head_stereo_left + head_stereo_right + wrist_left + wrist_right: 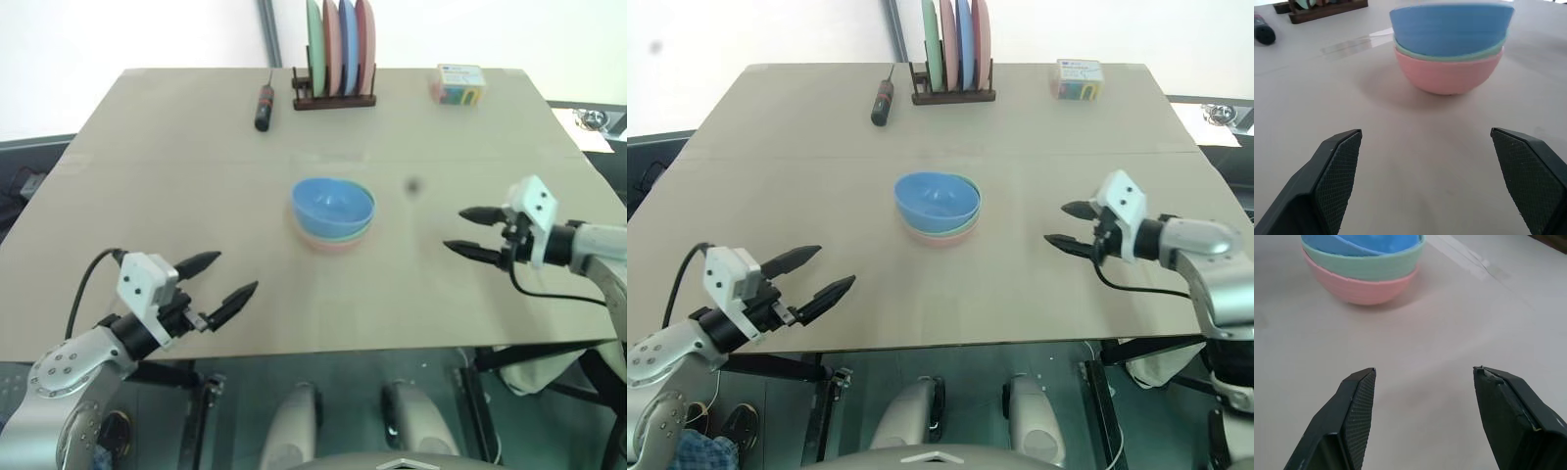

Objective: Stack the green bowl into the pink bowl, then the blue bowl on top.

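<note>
Near the middle of the pale wooden tabletop (147, 127), the small round sky-blue matte bowl (333, 204) sits nested in the pale mint-green bowl (1371, 265), which in turn sits inside the pale salmon-pink bowl (1449, 73), all three upright in one stack. The left hand (217, 284) hovers near the tabletop's front edge with its two black fingers spread wide and holding nothing. The right hand (468, 232) is out to the stack's right, well apart from it, fingers likewise spread and empty.

The tan desk (176, 186) carries the pink bowl (1449, 73) at centre — plate rack (333, 99), screwdriver (265, 106), small box (458, 84) along its far edge.
</note>
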You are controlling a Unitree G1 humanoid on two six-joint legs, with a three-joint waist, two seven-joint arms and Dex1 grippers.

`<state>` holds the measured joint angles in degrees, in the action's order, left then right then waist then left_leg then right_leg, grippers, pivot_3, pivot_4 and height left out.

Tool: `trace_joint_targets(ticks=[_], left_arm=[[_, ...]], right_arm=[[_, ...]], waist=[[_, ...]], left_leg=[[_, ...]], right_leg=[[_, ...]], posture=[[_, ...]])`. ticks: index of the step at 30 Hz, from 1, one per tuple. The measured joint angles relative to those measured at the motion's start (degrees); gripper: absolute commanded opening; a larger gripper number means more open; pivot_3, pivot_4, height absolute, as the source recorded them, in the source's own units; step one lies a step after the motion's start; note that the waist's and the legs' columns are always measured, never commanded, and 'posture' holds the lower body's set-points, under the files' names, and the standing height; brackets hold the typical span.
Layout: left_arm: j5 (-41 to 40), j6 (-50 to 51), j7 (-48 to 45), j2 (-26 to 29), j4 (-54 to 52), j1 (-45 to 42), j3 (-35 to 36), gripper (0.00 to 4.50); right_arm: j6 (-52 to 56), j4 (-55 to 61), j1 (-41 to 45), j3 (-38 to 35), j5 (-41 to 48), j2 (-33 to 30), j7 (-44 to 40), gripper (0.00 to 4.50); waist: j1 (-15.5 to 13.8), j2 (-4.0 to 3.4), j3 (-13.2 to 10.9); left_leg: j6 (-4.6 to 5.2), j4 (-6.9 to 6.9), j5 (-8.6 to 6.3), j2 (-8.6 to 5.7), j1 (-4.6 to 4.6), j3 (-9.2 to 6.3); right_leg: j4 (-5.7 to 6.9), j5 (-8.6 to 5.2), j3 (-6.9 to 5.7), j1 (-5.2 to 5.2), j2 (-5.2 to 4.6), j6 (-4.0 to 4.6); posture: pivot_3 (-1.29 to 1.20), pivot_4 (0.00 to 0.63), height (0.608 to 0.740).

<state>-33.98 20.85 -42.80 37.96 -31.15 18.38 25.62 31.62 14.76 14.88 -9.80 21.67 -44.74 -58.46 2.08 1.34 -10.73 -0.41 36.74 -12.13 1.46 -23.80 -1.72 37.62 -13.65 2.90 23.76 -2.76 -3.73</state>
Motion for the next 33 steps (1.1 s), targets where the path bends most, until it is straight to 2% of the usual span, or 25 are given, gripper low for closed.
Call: trace_joint_targets(ticks=[8, 16, 33], left_arm=[[0.04, -0.41, -1.33, 0.08, 0.74, 0.60, 1.53, 4.50], [0.51, -1.17, -2.48, 0.48, 2.68, 0.81, 2.87, 4.50], [1.62, -1.65, -3.21, 1.20, 3.76, -1.65, 3.21, 4.50]], right_arm=[[-10.93, -5.15, -7.57, -6.45, 3.31, 0.68, -4.42, 3.32], [-18.13, -10.01, -9.11, -11.05, 8.28, 1.58, -8.76, 3.32], [-19.36, -10.81, -10.89, -11.17, 10.60, 1.45, -9.73, 3.32]], waist=[[0.00, 0.01, 0.01], [0.05, 0.01, 0.01], [-0.04, 0.01, 0.01]], left_leg=[[0.00, 0.05, 0.00, 0.01, 0.04, 0.04], [0.00, 0.05, 0.00, 0.03, 0.05, 0.06], [0.00, 0.08, 0.00, 0.02, 0.07, 0.08]], right_leg=[[0.00, -0.02, 0.03, -0.04, 0.00, -0.03], [0.00, -0.02, 0.05, -0.04, 0.03, -0.03], [0.03, -0.02, 0.08, -0.06, 0.03, -0.03]], posture=[[0.00, 0.150, 0.740], [0.00, 0.150, 0.740], [0.00, 0.150, 0.740]])
